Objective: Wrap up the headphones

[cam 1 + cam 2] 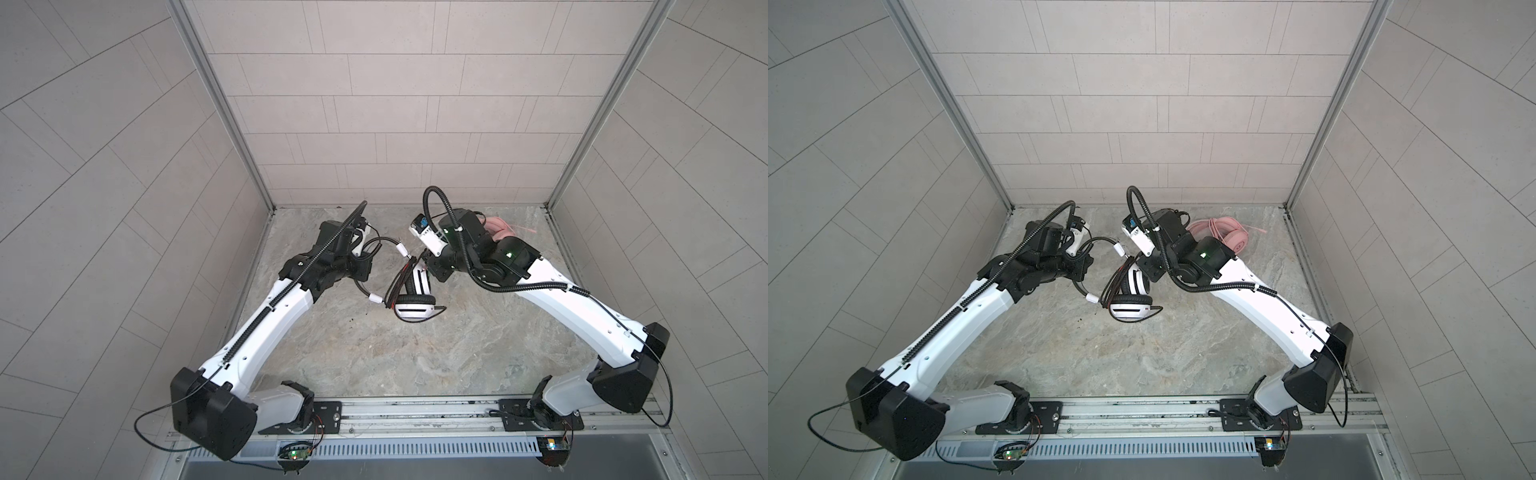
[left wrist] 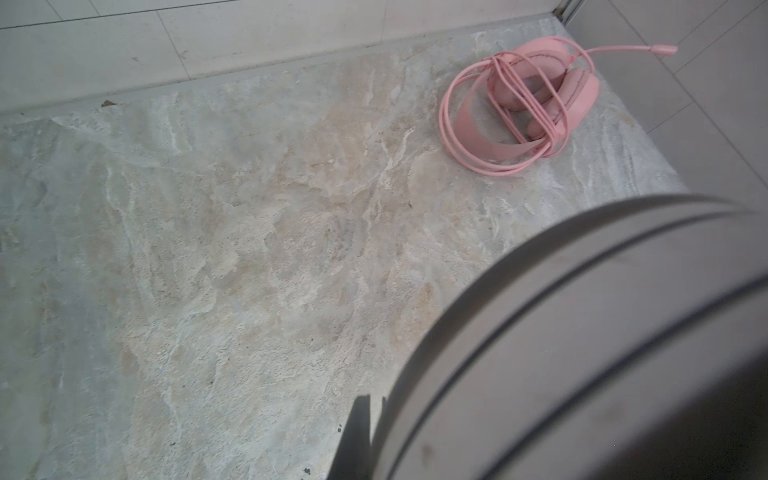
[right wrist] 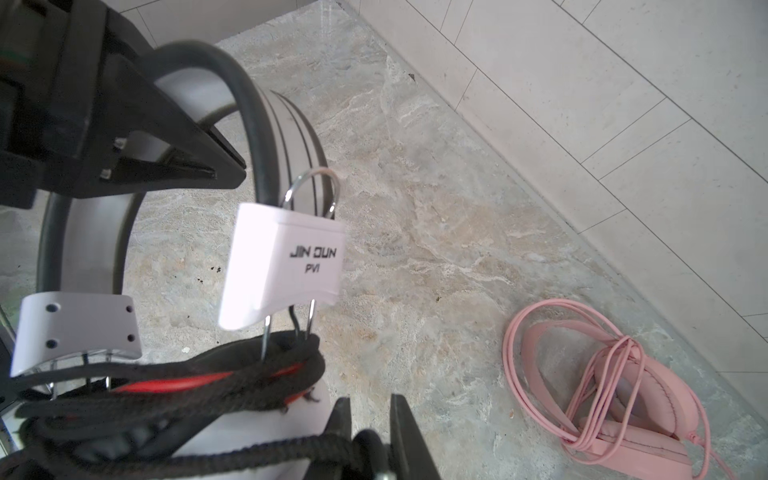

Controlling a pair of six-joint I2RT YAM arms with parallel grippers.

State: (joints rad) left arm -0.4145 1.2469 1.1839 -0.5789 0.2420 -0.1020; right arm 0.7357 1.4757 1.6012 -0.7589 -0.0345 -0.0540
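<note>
The white-and-black striped headphones (image 1: 415, 308) hang at the middle of the floor in both top views, their ear cups low. My left gripper (image 1: 360, 266) is shut on their headband (image 3: 291, 124), which fills the near corner of the left wrist view (image 2: 582, 353). The black braided cable (image 3: 187, 374) is looped in several turns below the white side piece (image 3: 286, 266). My right gripper (image 3: 370, 411) is closed on the cable's end just beside those loops. The pink headphones (image 1: 1229, 241) lie at the back right with their pink cable wound round them, partly hidden behind my right arm.
The marble floor (image 1: 374, 365) is boxed in by tiled walls on three sides. The arm bases sit on a metal rail (image 1: 415, 411) along the front edge. The pink headphones' microphone boom (image 2: 665, 49) sticks out toward the right wall.
</note>
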